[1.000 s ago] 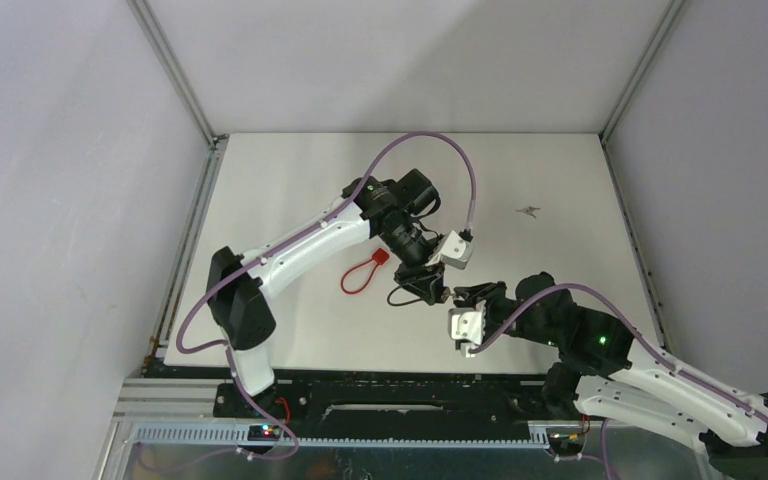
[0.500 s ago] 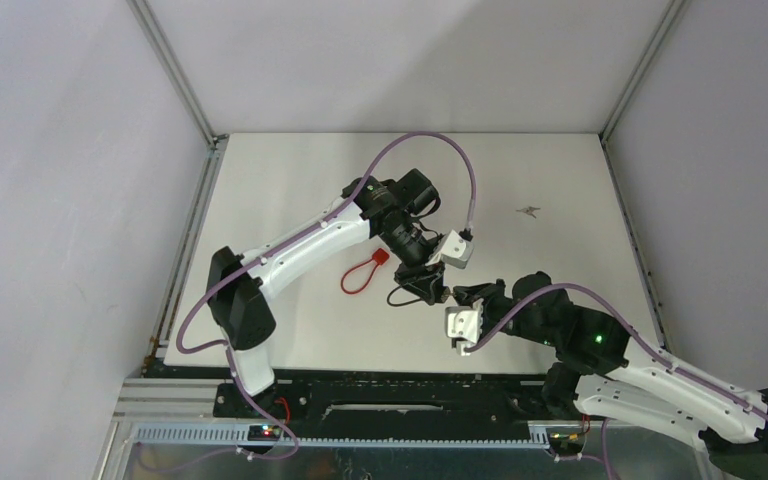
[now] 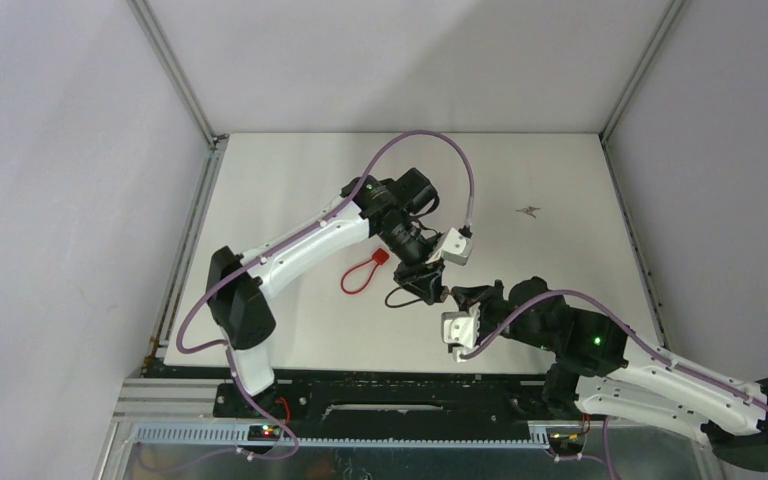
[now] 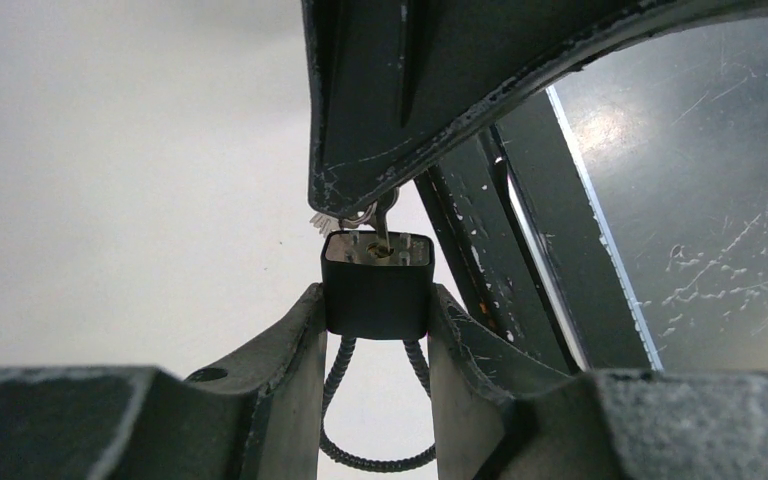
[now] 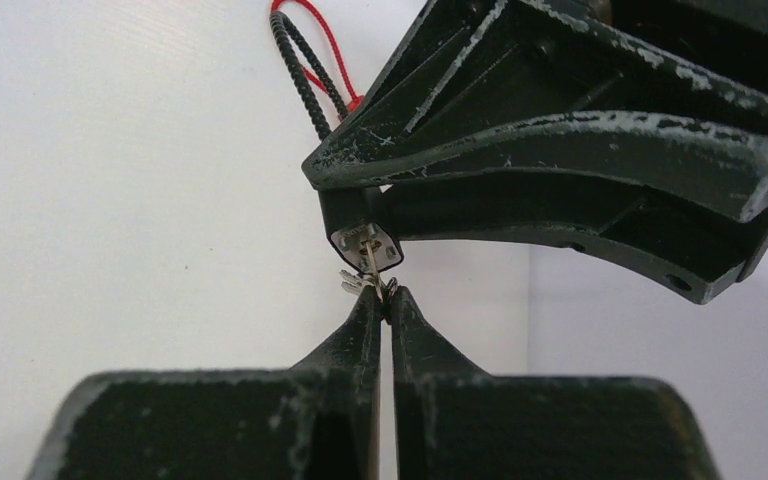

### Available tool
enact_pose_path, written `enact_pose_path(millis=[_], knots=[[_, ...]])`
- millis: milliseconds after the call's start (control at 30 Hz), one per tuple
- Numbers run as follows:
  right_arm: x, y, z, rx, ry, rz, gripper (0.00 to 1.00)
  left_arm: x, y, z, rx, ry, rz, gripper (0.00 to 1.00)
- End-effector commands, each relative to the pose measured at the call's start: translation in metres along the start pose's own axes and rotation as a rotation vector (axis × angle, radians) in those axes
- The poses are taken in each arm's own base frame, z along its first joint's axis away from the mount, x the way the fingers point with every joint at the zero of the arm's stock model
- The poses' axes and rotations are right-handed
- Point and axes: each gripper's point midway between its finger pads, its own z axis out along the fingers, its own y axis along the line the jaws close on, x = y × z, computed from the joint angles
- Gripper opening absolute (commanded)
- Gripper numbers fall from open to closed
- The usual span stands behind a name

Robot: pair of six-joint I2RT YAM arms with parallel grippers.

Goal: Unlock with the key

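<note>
Mid-frame, the right fingers (image 5: pixel 358 335) have just pinched shut on the small silver key (image 5: pixel 369 262) seated in the black cable-shackle padlock (image 4: pixel 377 285), which the left fingers (image 4: pixel 295 345) clamp; turning can probably follow.

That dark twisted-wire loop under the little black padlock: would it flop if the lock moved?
Probably not much: the dark twisted-wire loop holds an even rounded curve below the little black padlock, so it looks springy, not limp. Being thin, it likely weighs little and may sway.

arms (image 3: pixel 310 240): white shells, black joints | cables (image 3: pixel 430 134): purple | fingers (image 4: pixel 280 350): black, seemingly scuffed
</note>
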Motion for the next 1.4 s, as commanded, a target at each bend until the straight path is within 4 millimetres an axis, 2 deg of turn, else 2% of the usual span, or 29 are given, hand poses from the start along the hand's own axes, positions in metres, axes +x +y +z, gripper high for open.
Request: enact_pose_path(millis=[0,167,367,667,833,1033,1367], knots=[[-0.017,-0.016,-0.002,0.052,-0.025,-0.051,0.00,-0.025,0.003,-0.009,-0.015,-0.091,0.011,0.00],[-0.016,-0.010,0.007,0.067,-0.008,-0.103,0.00,-0.028,0.005,-0.011,-0.017,-0.110,-0.010,0.00],[-0.020,-0.001,0.015,0.050,-0.038,-0.081,0.00,-0.031,0.006,-0.011,-0.013,-0.124,-0.029,0.00],[-0.010,0.011,0.026,0.034,-0.027,-0.079,0.00,-0.042,-0.013,-0.017,0.057,-0.178,0.033,0.00],[-0.012,0.013,0.029,0.029,-0.039,-0.059,0.00,-0.050,-0.018,-0.020,0.072,-0.206,0.036,0.00],[-0.011,0.027,0.039,-0.011,-0.029,-0.057,0.00,-0.058,-0.025,-0.023,0.097,-0.239,0.045,0.00],[-0.017,0.040,0.051,-0.036,-0.014,-0.064,0.00,-0.067,-0.018,-0.037,0.079,-0.300,0.019,0.00]])
